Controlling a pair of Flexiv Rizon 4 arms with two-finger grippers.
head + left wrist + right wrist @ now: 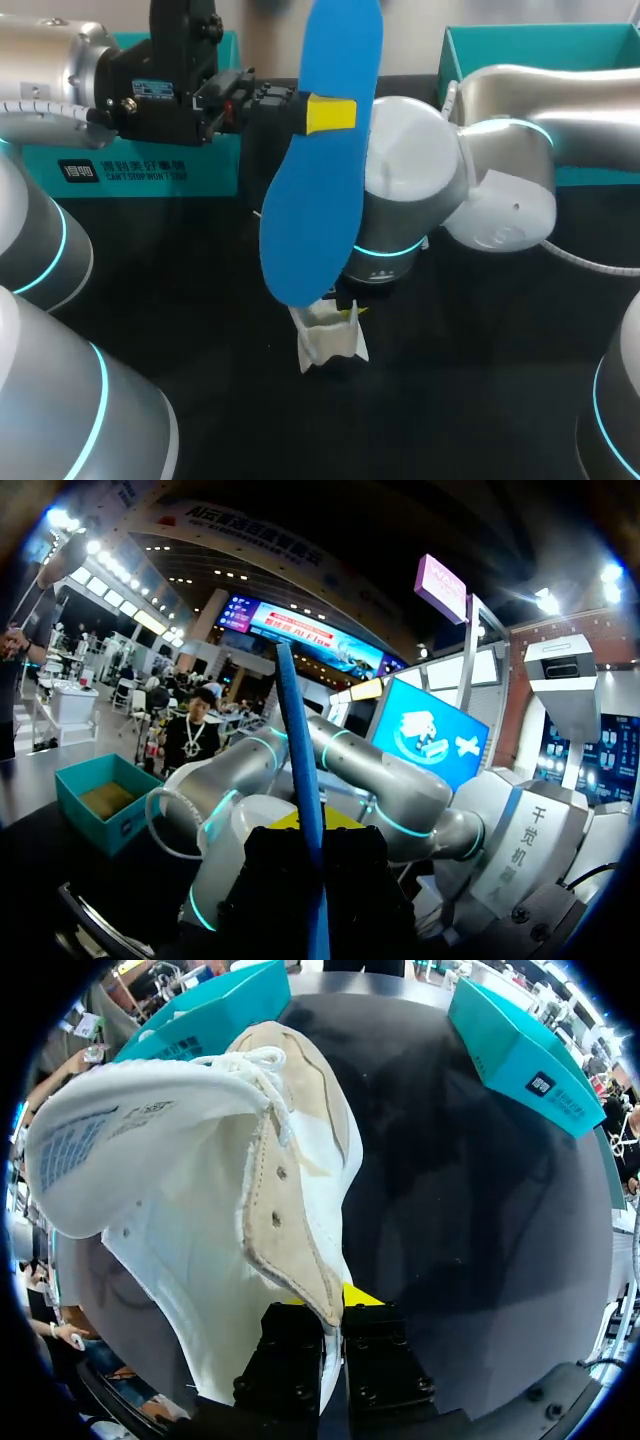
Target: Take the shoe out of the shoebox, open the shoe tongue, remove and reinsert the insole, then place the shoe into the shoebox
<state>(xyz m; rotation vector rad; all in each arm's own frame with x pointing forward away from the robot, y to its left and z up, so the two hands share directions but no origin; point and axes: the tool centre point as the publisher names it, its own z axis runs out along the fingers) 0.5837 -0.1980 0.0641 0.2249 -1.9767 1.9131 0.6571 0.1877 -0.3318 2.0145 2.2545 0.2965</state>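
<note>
The white shoe [200,1210] stands near the middle of the table [470,1220] with its tongue folded open. The right gripper [335,1320] is clamped on its side wall from above. The blue insole [320,180] is upright above the shoe, its upper half pinched by the left gripper [330,113]. At the far edge are 2 teal boxes: the left box [170,165], and the right box [105,800], open-topped and tan inside.

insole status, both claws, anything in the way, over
Left claw shut on blue insole, held upright in the air. Right claw shut on white shoe at its collar, tongue open. Right arm sits just beyond insole.
</note>
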